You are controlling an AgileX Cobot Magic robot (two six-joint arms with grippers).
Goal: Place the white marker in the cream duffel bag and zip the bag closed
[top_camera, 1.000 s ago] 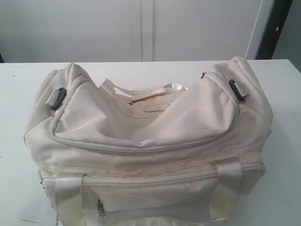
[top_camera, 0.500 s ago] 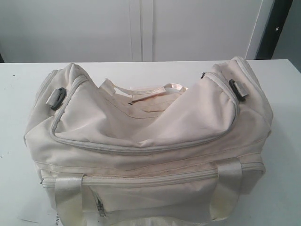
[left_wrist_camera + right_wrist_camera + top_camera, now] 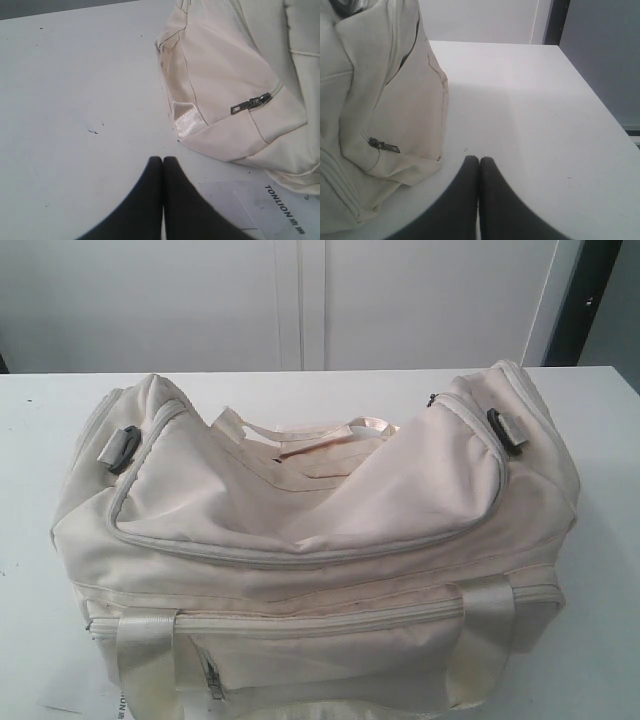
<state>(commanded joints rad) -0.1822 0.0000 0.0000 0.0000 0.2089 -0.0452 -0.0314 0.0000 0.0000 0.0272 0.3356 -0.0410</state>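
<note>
Luggage is filling most of the exterior view: the cream duffel bag [image 3: 300,530] is sitting on the white table [image 3: 40,440], its curved top flap [image 3: 300,500] sagging in the middle and its front handle straps [image 3: 145,660] hanging down over the near side. A grey buckle [image 3: 122,448] is showing at each end of the bag. The left gripper [image 3: 162,160] is pointing at bare tabletop near one corner of the bag, apart from the fabric, with its black fingers [image 3: 147,200] pressing flat against each other and nothing lying between them. A printed paper sheet [image 3: 260,205] is lying just beside that corner. The right gripper [image 3: 479,160] is hanging near the bag's other end (also clear of it), its fingers likewise pressing together and gripping nothing. A small metal zipper pull [image 3: 382,145] is resting on the side pocket there. The white marker is not showing in any view, so I cannot tell where it is lying, nor whether the top zipper is running fully closed.
</note>
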